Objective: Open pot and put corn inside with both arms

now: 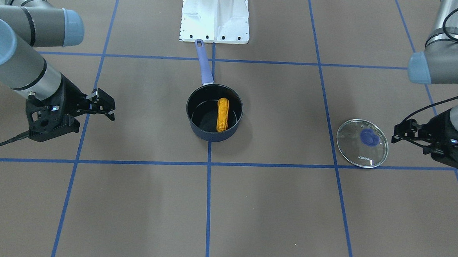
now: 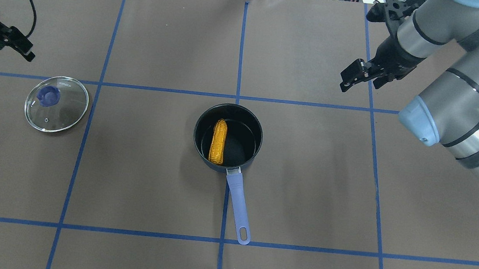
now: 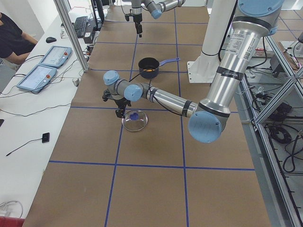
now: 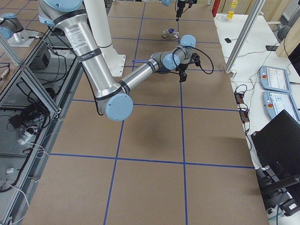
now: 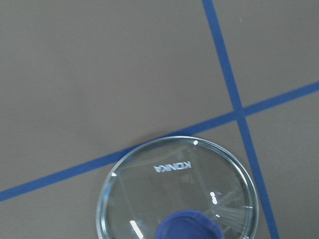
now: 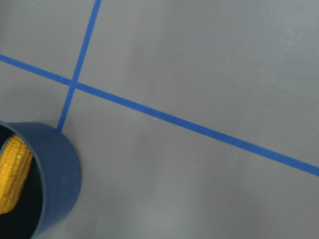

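Note:
The dark navy pot (image 2: 256,147) stands open at the table's middle, its lavender handle (image 2: 238,204) pointing toward the robot. The orange-yellow corn (image 2: 218,141) lies inside it, on the pot's left side; it also shows in the front view (image 1: 222,114) and the right wrist view (image 6: 12,172). The glass KONKA lid (image 2: 56,103) lies flat on the table at the left, knob up, and fills the bottom of the left wrist view (image 5: 179,199). My left gripper (image 2: 25,50) hovers just beyond the lid, open and empty. My right gripper (image 2: 346,81) hovers far right of the pot, open and empty.
The white base pedestal (image 1: 215,14) stands just behind the pot handle's end. Blue tape lines (image 2: 242,42) cross the brown table cover. In the left side view an operator (image 3: 12,35) sits at a side table with tablets (image 3: 40,73).

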`<state>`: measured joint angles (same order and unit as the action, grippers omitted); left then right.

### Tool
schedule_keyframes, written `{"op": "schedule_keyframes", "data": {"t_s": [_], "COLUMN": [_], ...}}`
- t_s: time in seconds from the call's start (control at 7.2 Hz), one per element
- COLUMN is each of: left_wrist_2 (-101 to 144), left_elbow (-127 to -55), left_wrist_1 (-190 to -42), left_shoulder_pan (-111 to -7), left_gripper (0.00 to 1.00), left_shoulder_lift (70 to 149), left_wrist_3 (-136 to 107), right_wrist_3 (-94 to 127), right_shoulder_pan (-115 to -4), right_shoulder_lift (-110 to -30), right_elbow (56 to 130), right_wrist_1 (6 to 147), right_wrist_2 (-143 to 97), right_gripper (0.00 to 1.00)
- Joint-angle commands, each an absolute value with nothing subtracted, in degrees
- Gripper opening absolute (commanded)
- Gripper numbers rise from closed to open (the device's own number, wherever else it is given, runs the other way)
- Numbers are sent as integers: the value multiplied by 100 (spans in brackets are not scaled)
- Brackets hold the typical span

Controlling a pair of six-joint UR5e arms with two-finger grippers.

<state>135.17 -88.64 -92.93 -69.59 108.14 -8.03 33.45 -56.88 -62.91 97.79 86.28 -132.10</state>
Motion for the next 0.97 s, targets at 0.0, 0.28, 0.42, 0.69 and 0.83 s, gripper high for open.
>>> {"op": "schedule_keyframes", "data": {"t_s": [0.0, 0.28, 0.42, 0.69, 0.83], "left_wrist_2": [13518, 13561, 13535, 13518, 13518], "left_elbow": [-8842, -8877, -8886, -8886, -8886], "left_wrist_1": [-9298, -9308, -9308, -9299, -9290], "left_shoulder_pan": [-7557, -8127, -8295, -8332, -8332], "left_gripper": [99, 99, 99, 99, 99], "left_shoulder_lift": [10479, 10092, 9951, 9897, 9896], "left_wrist_3": [113, 689, 860, 792, 774], "right_wrist_3": [3305, 2964, 2214, 1556, 1608], "right_shoulder_pan": [-6029, -6002, -6568, -7642, -7855], "right_shoulder_lift": [-6390, -6310, -6476, -7020, -7466], "right_elbow": [9791, 9521, 9318, 9150, 9176], "right_wrist_1": [8640, 8657, 8753, 9252, 9272], "right_wrist_2": [-12842, -11937, -12197, -13120, -13035], "right_gripper": [100, 100, 100, 100, 100]}}
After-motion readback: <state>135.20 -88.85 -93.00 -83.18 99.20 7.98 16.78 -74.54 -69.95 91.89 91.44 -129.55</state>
